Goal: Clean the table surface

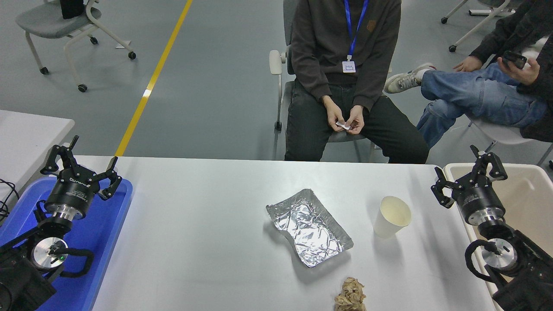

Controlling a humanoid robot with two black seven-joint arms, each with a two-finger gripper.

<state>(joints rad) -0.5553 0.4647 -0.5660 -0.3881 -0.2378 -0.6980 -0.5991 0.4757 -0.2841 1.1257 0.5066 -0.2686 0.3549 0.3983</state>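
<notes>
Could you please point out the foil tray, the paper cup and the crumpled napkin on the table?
Foil tray [309, 227], head view, on its crinkled floor.
Paper cup [391, 221], head view, on its outer wall.
Crumpled napkin [350, 295], head view, on its middle.

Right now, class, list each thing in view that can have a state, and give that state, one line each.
Crinkled silver foil tray: upright, empty, dented.
Cream paper cup: upright, empty.
Crumpled brown paper wad: lying at the white table surface's near edge.
Blue plastic tray: empty where visible.
Beige bin: open, nothing visible inside.
Left gripper: open, over the blue tray.
Right gripper: open, holding nothing.
</notes>
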